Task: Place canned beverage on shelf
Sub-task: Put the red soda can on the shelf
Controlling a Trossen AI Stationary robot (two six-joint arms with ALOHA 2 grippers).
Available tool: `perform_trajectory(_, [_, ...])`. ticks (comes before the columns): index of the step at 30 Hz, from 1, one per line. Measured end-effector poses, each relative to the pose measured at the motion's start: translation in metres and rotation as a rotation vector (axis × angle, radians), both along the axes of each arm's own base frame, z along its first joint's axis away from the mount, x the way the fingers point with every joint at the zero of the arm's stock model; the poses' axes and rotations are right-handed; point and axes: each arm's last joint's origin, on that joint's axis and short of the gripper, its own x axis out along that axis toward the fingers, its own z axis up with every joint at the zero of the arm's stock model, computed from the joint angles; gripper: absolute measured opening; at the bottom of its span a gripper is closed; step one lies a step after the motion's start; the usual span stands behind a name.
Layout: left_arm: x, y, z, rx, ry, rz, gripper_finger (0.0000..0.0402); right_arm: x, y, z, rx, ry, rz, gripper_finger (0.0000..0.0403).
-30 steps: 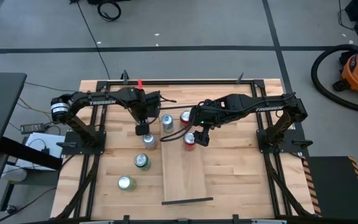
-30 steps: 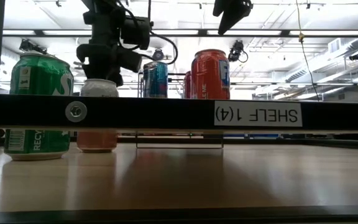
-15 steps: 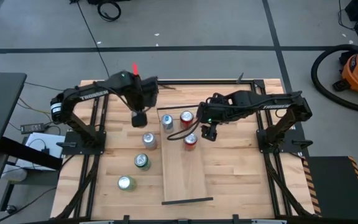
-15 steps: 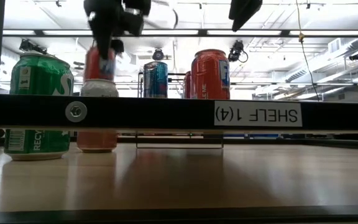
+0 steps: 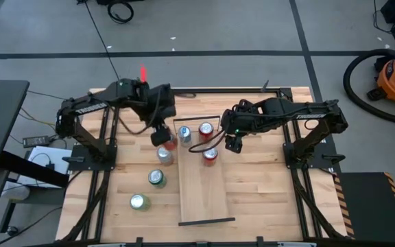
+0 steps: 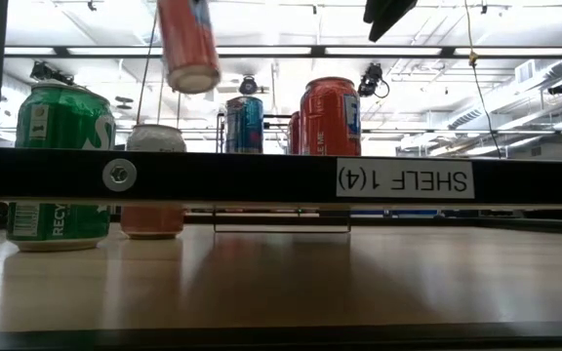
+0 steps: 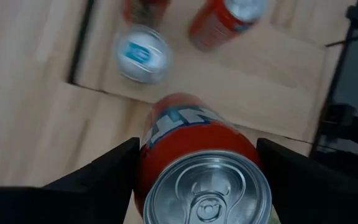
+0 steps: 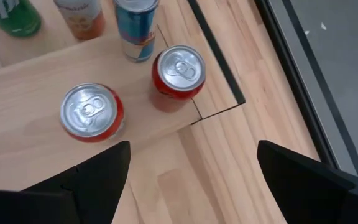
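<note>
Red soda can [image 7: 201, 158] pinched between the left gripper's [image 5: 160, 136] fingers [image 7: 98, 177], lifted clear of the table; low view shows it hanging tilted in the air [image 6: 189, 44]. From above, gripper and can sit just off the shelf's [image 5: 208, 192] left edge, near its far end. On the tabletop [image 5: 259, 185] left of the shelf, near to far: a green-topped can [image 5: 139, 202], a green can [image 5: 156, 178], a pale can [image 5: 164, 155]. On the shelf, a red can [image 5: 210, 155], then a blue-and-silver can [image 5: 184, 134] and another red can [image 5: 205, 128] by the far wire rail [image 5: 196, 119]. Right gripper [image 5: 233, 142] hovers above the shelf's right edge, fingers spread, empty.
</note>
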Motion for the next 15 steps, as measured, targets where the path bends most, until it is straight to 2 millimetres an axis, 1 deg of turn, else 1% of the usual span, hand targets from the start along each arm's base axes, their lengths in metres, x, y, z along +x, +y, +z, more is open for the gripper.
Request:
perform_trajectory(2, [0.002,-0.013,-0.002,-0.024,0.014,0.004,0.0305,0.000,0.003,0.000,0.000,0.000,0.010,0.0362])
perform_trajectory(8, [0.019,-0.046,-0.012,-0.031,0.032,0.055,0.0305,-0.006,0.012,0.000,0.000,0.028,0.033,0.0362])
perform_trajectory(11, [0.033,-0.061,-0.019,-0.051,0.023,0.076,0.0305,-0.009,0.016,-0.001,-0.005,0.055,0.049,0.0362])
perform_trajectory(15, [0.052,-0.075,-0.034,-0.075,0.037,0.087,0.0305,-0.012,0.023,-0.001,-0.007,0.064,0.078,0.0362])
